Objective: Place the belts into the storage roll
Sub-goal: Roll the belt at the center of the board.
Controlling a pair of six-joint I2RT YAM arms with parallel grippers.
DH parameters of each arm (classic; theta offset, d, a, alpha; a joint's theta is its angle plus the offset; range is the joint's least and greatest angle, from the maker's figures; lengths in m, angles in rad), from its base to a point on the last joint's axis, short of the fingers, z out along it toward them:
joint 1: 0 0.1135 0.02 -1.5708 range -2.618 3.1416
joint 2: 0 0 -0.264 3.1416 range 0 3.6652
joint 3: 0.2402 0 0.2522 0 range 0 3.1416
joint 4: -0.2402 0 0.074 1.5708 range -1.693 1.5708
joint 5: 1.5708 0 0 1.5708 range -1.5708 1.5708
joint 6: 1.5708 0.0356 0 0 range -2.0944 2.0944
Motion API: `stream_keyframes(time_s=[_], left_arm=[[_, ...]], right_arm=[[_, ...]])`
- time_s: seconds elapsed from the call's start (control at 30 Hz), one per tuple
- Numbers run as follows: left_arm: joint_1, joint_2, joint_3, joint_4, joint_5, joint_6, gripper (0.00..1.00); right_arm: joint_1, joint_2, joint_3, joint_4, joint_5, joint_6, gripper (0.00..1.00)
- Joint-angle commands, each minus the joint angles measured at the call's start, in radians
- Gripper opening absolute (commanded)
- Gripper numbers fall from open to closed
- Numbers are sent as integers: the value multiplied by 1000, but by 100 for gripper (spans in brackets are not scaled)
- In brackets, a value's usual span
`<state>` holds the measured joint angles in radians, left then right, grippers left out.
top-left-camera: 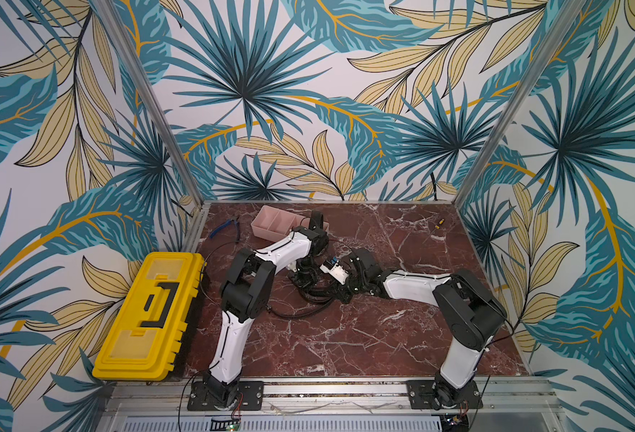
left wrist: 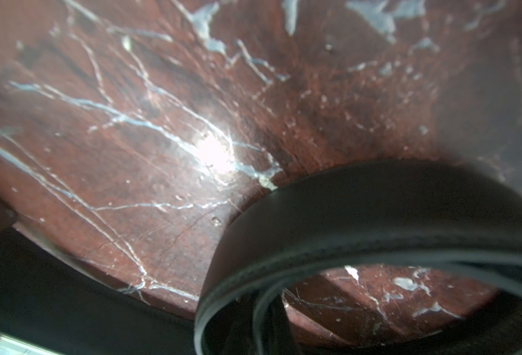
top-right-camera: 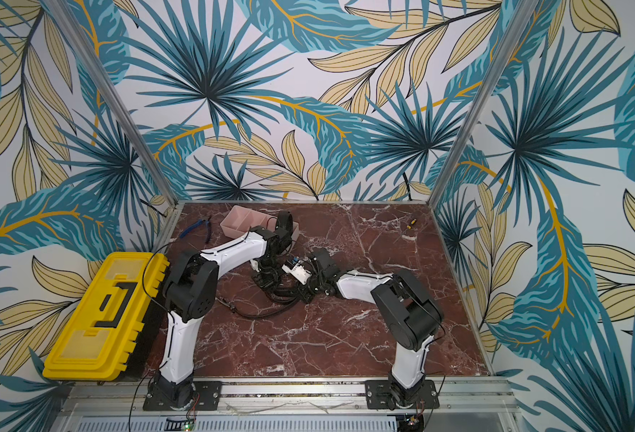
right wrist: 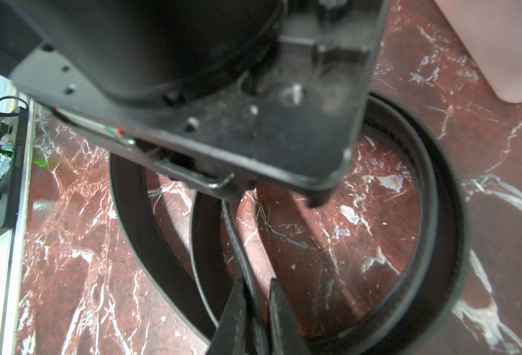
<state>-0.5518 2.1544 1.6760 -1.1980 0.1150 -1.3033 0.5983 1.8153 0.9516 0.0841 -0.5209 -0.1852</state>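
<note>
Surface: dark red marble table [top-left-camera: 345,336] with white veining. I take the pink tray [top-left-camera: 267,232] as reference; it rests near the back edge.

- Blue-handled pliers [top-left-camera: 226,228]: flat on the marble, just beside the tray, on its toolbox side.
- Small yellow-handled bit [top-left-camera: 439,223]: near the back edge, well apart from the tray on the opposite side.
- Loose belt [right wrist: 447,215]: open loops on edge on the marble, nearer the front than the tray.
- Yellow toolbox [top-left-camera: 147,314]: well apart from the tray, at the table's side edge, mostly off the marble. I cannot tell what carries it.
</note>
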Motion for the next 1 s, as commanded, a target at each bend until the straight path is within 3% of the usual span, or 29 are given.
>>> stream_keyframes(time_s=[0.0, 0.27, 0.67, 0.97], left_arm=[[-7, 2, 7, 5, 31, 26, 0], [-7, -31, 1, 6, 15, 41, 0], [6, -90, -25, 22, 15, 77, 16], [25, -127, -68, 29, 36, 79, 19]], right_arm=[[1, 18, -31, 29, 37, -4, 10], [1, 19, -48, 65, 54, 9, 2], [0, 4, -70, 103, 90, 5, 0], [-5, 1, -61, 97, 105, 4, 0]])
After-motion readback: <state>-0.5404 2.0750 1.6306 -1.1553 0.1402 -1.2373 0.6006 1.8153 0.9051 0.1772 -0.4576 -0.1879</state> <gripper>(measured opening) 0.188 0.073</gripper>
